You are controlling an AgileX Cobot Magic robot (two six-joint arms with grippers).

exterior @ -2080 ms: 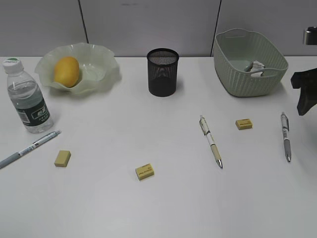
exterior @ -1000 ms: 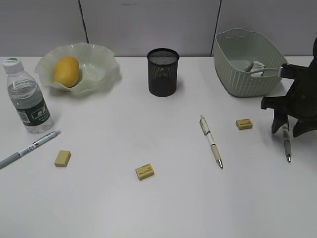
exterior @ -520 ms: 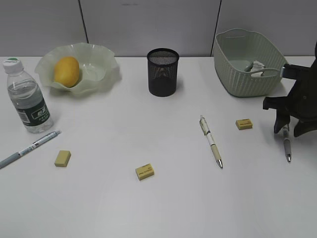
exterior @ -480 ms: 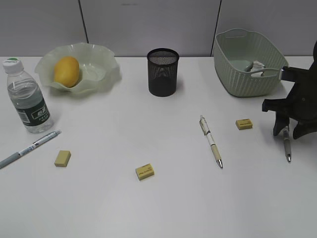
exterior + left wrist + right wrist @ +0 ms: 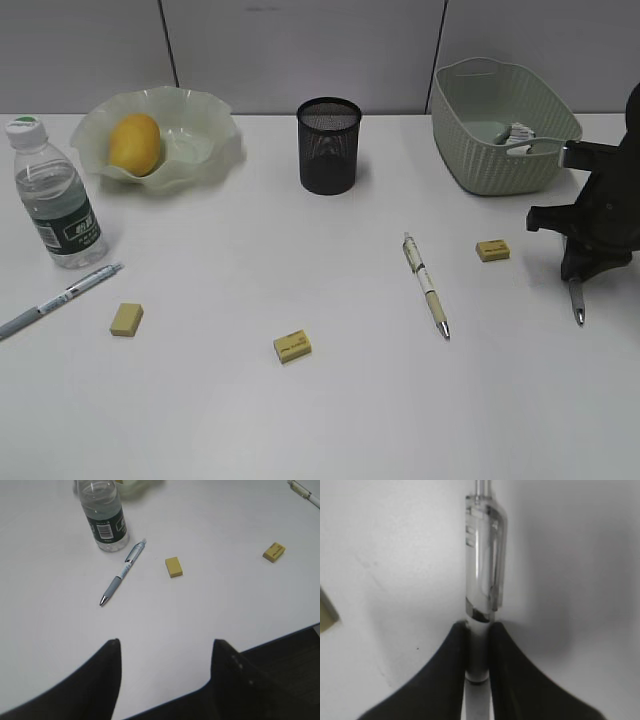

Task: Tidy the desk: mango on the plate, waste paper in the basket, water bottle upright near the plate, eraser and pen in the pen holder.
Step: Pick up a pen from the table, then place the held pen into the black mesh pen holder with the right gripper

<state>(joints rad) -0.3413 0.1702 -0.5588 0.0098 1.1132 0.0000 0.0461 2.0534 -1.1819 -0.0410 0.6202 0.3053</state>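
On the white desk (image 5: 250,420), the mango (image 5: 134,143) lies in the wavy plate (image 5: 205,152). The water bottle (image 5: 55,200) stands upright at the left. The waste paper (image 5: 518,132) lies in the basket (image 5: 490,160). The black pen holder (image 5: 328,145) stands at the back middle. Three pens lie flat: left (image 5: 60,298), middle (image 5: 427,285), far right (image 5: 577,303). Three yellow erasers lie at left (image 5: 126,319), middle (image 5: 291,346) and right (image 5: 492,250). My right gripper (image 5: 582,268) is down on the desk, shut on the far right pen (image 5: 482,580). My left gripper (image 5: 165,645) is open and empty.
The left wrist view shows the bottle (image 5: 105,522), the left pen (image 5: 122,572) and two erasers (image 5: 173,566) (image 5: 274,551), with the desk's near edge just under the jaws. The basket stands close behind my right gripper.
My right gripper came in from the right edge, came down over the far right pen and closed its jaws on it. Nothing else moved.
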